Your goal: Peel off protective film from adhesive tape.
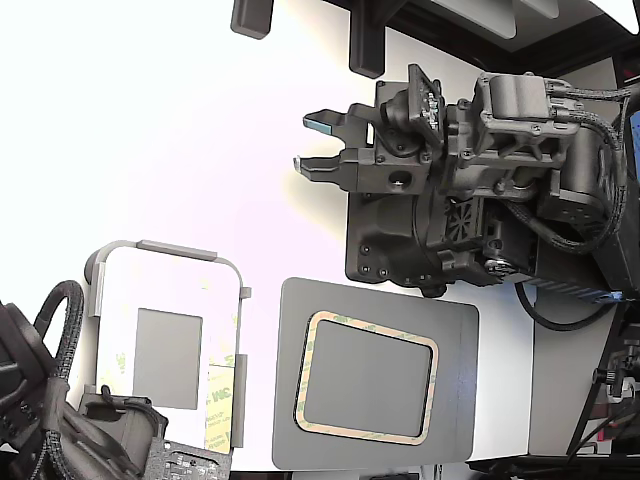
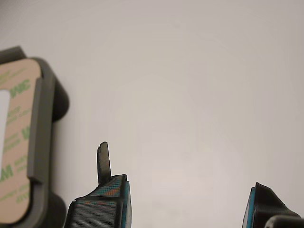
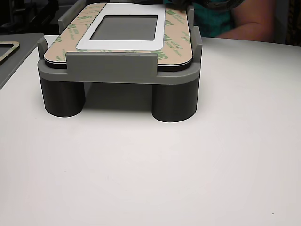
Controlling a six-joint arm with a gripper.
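The claw (image 1: 318, 143) hangs over bare table (image 1: 180, 120) with its jaws apart and nothing between them, well apart from the work. The protective film (image 1: 218, 405) lies along both long edges of the white panel (image 1: 165, 300), which sits in a grey holder (image 3: 113, 70) near the table's edge. To do this step well, I would bring one fingertip (image 2: 103, 161) low to a film end and pinch only that lifted corner.
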